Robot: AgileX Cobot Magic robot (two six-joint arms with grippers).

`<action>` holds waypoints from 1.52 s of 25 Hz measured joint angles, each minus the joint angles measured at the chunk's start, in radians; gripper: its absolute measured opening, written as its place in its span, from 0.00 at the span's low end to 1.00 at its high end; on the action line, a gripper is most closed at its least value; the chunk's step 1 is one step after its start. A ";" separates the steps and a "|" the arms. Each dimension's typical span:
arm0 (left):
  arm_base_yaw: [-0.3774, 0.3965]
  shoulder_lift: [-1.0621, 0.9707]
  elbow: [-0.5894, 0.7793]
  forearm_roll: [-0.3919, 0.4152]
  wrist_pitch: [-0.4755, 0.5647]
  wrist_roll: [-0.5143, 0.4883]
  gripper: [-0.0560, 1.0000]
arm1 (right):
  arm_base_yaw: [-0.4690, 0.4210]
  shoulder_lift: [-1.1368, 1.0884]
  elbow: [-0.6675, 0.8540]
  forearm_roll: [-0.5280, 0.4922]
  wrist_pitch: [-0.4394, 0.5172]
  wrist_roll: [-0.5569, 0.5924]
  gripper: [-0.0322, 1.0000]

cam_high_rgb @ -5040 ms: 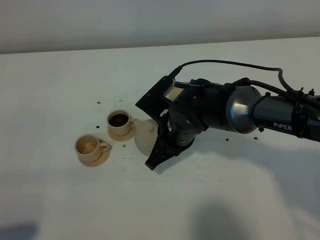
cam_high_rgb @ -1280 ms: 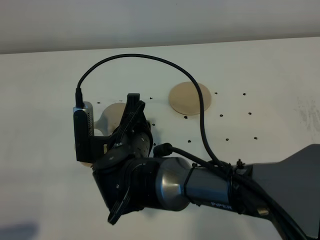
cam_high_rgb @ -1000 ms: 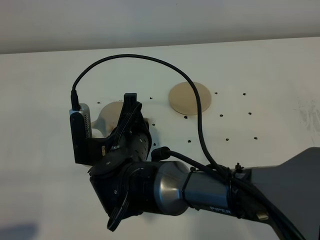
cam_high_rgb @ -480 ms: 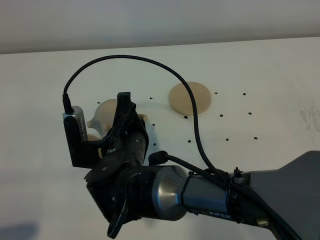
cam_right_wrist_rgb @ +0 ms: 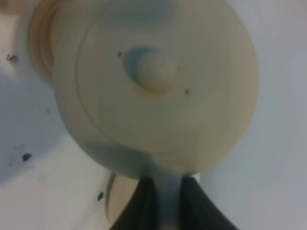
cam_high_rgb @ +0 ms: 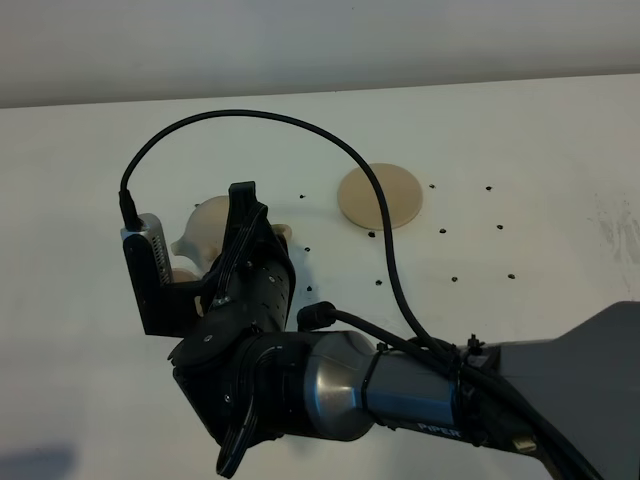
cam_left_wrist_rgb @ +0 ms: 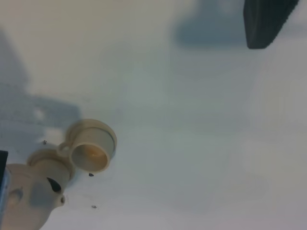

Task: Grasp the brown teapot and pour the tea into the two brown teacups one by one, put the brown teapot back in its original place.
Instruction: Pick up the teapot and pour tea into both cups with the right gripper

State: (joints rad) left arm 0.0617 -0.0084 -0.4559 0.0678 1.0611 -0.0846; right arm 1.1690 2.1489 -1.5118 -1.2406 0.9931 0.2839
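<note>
The brown teapot point(cam_high_rgb: 205, 228) hangs tilted in the air at the left, its spout point(cam_high_rgb: 181, 245) pointing down-left. My right gripper point(cam_high_rgb: 238, 222) is shut on its handle; in the right wrist view the fingers point(cam_right_wrist_rgb: 145, 203) pinch the handle below the knobbed lid point(cam_right_wrist_rgb: 154, 72). Two teacups point(cam_left_wrist_rgb: 91, 152) on their saucers show in the left wrist view, beside the teapot point(cam_left_wrist_rgb: 21, 208). In the high view a sliver of a teacup point(cam_high_rgb: 181, 273) shows under the spout; the other cup is hidden behind my arm. The round coaster point(cam_high_rgb: 380, 195) lies bare. Only one left finger point(cam_left_wrist_rgb: 264, 21) shows.
My right arm's bulky body point(cam_high_rgb: 330, 390) and its black cable point(cam_high_rgb: 300, 125) cover the front middle of the white table point(cam_high_rgb: 520, 130). Small dark specks point(cam_high_rgb: 443, 232) are scattered around the coaster.
Five seconds ago the teapot was low, right of the cups. Over the last second my right gripper has carried it slightly left and tipped it further.
</note>
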 joint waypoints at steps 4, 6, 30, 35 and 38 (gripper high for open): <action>0.000 0.000 0.000 0.000 0.000 0.000 0.46 | 0.000 0.000 0.000 -0.003 -0.013 -0.010 0.13; 0.000 0.000 0.000 0.000 0.000 0.000 0.46 | 0.002 0.000 0.000 -0.007 -0.019 -0.017 0.13; 0.000 0.000 0.000 0.000 0.000 0.000 0.46 | 0.010 0.000 0.000 -0.092 -0.029 -0.119 0.13; 0.000 0.000 0.000 0.000 0.000 0.000 0.46 | 0.010 0.000 0.000 -0.106 -0.029 -0.153 0.13; 0.000 0.000 0.000 0.000 0.000 0.000 0.46 | 0.010 0.000 0.000 -0.126 -0.029 -0.157 0.13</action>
State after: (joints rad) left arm 0.0617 -0.0084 -0.4559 0.0678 1.0611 -0.0846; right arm 1.1787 2.1489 -1.5118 -1.3667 0.9638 0.1271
